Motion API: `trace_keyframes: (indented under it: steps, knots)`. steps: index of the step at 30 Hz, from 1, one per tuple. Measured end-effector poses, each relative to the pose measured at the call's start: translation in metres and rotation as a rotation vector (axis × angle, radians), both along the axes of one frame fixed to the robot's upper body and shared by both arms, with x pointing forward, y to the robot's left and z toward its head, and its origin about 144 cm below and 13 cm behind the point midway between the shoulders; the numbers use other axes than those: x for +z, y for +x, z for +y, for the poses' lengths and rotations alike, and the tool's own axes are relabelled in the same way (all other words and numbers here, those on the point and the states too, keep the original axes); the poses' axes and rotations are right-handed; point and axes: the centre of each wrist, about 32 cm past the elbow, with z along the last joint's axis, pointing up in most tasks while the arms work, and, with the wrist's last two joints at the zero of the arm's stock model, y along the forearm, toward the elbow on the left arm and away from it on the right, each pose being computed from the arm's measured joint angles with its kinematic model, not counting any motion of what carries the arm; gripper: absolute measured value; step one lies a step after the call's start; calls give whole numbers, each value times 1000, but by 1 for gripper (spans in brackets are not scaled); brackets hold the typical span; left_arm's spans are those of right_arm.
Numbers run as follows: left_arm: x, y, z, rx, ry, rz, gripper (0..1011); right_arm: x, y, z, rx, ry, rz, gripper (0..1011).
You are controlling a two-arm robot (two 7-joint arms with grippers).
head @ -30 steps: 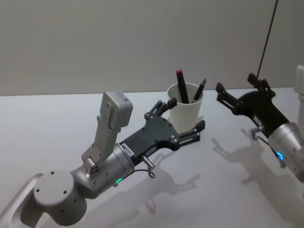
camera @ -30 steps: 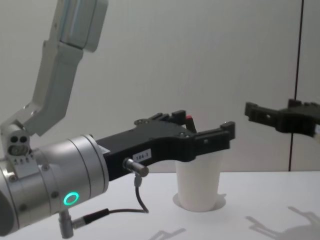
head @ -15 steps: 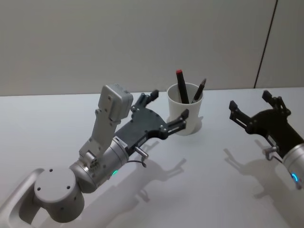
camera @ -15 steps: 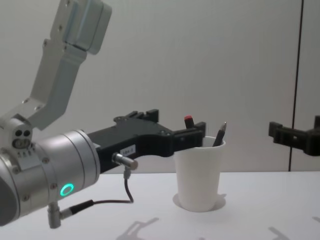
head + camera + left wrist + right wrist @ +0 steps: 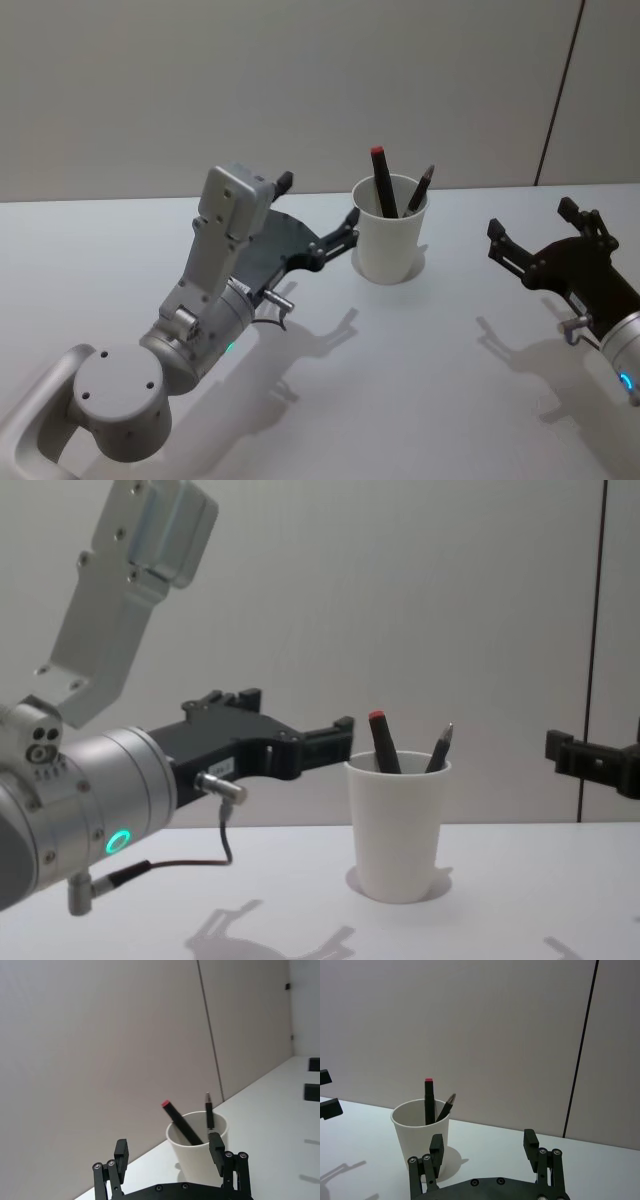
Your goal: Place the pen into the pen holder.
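Both arms have been backing off the pen holder (image 5: 390, 242) over the last second. In the head view, the left pincer (image 5: 318, 215) is hanging wide and empty just left of the cup, the right pincer (image 5: 541, 234) spread wide, well apart. The red-capped pen (image 5: 383, 181) and dark pen (image 5: 420, 189) are leaning inside. From the chest, the holder (image 5: 398, 827) is standing upright on the table (image 5: 500, 920). Both wrist views are showing empty, spread fingers facing it.
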Motion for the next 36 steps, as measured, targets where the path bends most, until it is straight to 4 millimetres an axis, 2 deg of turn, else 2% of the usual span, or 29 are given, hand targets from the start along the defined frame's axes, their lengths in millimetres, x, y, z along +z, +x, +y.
trace_keyframes:
  steps: [12, 36]
  knots:
    - [2, 1, 1, 92, 32, -24, 1001, 0, 0, 0, 1, 0, 0, 1002]
    - [2, 1, 1, 95, 33, -25, 1001, 0, 0, 0, 1, 0, 0, 1001]
